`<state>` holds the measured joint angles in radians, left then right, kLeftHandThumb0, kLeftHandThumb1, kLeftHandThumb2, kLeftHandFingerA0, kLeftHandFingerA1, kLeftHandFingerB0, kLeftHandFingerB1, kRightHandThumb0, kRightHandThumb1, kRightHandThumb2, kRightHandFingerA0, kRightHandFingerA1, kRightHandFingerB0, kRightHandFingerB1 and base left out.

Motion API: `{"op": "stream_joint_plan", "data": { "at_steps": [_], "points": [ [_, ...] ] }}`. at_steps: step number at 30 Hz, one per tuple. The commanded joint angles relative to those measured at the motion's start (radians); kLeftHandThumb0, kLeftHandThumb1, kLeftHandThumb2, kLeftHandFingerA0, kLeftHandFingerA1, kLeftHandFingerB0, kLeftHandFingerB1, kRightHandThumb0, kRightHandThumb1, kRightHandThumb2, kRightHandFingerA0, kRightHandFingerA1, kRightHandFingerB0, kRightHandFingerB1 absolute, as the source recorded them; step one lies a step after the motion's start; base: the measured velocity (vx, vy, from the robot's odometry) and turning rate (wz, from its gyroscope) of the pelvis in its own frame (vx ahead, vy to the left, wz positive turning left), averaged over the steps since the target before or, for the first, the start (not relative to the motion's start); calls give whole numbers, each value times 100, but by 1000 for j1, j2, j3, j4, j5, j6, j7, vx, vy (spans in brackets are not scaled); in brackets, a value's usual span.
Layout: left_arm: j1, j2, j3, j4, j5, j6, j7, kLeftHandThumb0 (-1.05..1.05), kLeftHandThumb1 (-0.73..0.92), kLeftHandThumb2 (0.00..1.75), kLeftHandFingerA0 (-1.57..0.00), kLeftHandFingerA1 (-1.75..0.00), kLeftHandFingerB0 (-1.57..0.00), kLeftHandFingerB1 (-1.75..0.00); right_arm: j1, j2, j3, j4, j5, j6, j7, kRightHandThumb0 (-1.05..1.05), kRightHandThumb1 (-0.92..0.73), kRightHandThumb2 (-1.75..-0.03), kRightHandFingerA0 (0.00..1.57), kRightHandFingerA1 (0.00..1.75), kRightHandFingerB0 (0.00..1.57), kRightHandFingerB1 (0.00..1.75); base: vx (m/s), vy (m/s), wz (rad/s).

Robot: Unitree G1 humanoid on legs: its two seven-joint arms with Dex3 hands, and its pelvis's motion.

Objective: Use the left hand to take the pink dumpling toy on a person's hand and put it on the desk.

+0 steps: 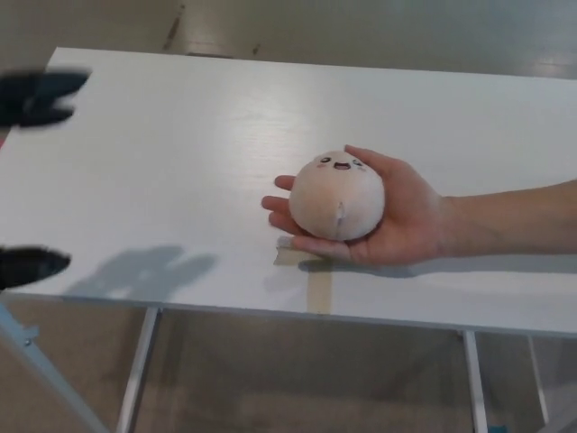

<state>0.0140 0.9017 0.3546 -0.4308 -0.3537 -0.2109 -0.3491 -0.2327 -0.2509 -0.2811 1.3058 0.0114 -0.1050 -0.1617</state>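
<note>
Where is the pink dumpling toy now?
In the head view, the pink dumpling toy rests in a person's open hand, right of centre, above the white desk.
</note>
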Motion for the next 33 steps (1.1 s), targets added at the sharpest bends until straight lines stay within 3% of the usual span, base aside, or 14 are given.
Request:
{"op": "stream_joint_plan", "data": {
  "at_steps": [1, 5, 6, 8, 9, 11, 16, 32, 33],
  "points": [
    [-697, -45, -390, -73, 155, 409, -43, -56, 38, 67, -32, -43, -23, -37, 13, -19, 10, 9, -4, 12, 25, -15, -65, -58, 71, 49, 47, 41, 0, 0, 10],
    [-830, -124, -518, 34, 305, 446, -95, -57, 38, 66, -29, -41, -24, -37, 7, -21, 14, 10, -7, 16, 25, -15, -64, -59, 71, 49, 47, 40, 0, 0, 0],
    [-866, -144, -551, 65, 338, 459, -108, -53, 42, 54, -29, -34, -26, -30, 7, -22, 14, 10, -7, 15, 27, -15, -65, -59, 71, 49, 47, 40, 0, 0, 0],
    [-904, -164, -584, 97, 370, 476, -120, -53, 42, 54, -29, -34, -26, -30, 8, -22, 14, 10, -7, 12, 29, -15, -65, -59, 71, 49, 47, 40, 0, 0, 0],
    [-928, -186, -610, 131, 398, 474, -124, -26, 20, 82, -11, -52, -11, -50, 8, -22, 13, 9, -6, 11, 31, -15, -65, -59, 71, 49, 46, 40, 0, 0, 0],
    [-996, -266, -700, 261, 495, 451, -127, -27, 19, 82, -11, -52, -10, -50, 13, -20, 11, 7, -1, 9, 37, -15, -65, -59, 70, 49, 46, 40, 0, 0, 0],
    [-1062, -344, -814, 390, 595, 461, -119, -28, 19, 82, -10, -51, -9, -50, 10, -18, 15, 7, -3, 13, 36, -15, -65, -59, 70, 48, 46, 40, 0, 0, 0],
    [-1143, -511, -1092, 743, 793, 514, -67, -30, 19, 82, -5, -50, -5, -48, 8, -20, 9, 7, 9, 13, 56, -15, -65, -59, 67, 48, 47, 40, 0, 0, 0],
    [-1143, -518, -1104, 756, 797, 523, -67, -60, 45, 55, -18, -30, -20, -29, 8, -20, 9, 7, 8, 13, 57, -15, -65, -59, 67, 48, 47, 40, 0, 0, 0]
  ]
}}
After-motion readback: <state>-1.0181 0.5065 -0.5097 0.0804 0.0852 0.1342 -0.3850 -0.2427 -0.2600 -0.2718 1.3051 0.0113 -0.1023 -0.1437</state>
